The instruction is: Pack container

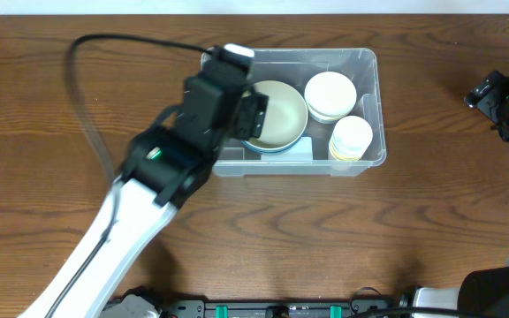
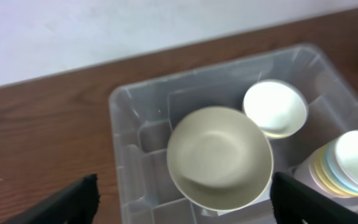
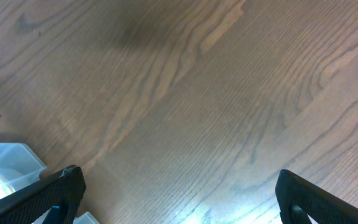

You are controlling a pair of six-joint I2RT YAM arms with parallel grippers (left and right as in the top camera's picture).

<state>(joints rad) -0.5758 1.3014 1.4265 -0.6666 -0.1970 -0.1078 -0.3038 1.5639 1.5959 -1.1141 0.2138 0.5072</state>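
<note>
Container (image 1: 371, 79) sits on the desk (image 1: 414, 230), upper centre of the overhead view, long side running L–R, upright and with no lid on it. Contents: a large cream bowl (image 1: 281, 110) in the left-centre part, mouth up. A pale-blue edge (image 1: 277, 148) shows under its near side (second bowl? cannot tell). A smaller white bowl (image 1: 330, 93) is at the far right, just beside the cream one. A stack of small pastel-rimmed cups (image 1: 352, 134) is at the near right corner. L arm reaches in from the lower left, and the left claw (image 2: 184, 180) hangs above the tub's left half. In the L wrist view both fingers (image 2: 67, 202) stand wide apart at the frame's bottom corners. The cream bowl (image 2: 219, 155) lies below and between them, resting in the container (image 2: 129, 124), w/ no visible contact, so the claw is spread and grasps nothing. The white bowl (image 2: 273, 106) and the cup stack (image 2: 350, 158) show to the right. A black cable (image 1: 82, 79) loops over the desk behind the L arm. The right claw (image 1: 502, 97) is parked at the desk's far right, well apart from the tub. In its wrist view the right claw (image 3: 179, 186) is spread wide over bare wood, holding nothing, and a container corner (image 3: 11, 155) shows at lower left.
</note>
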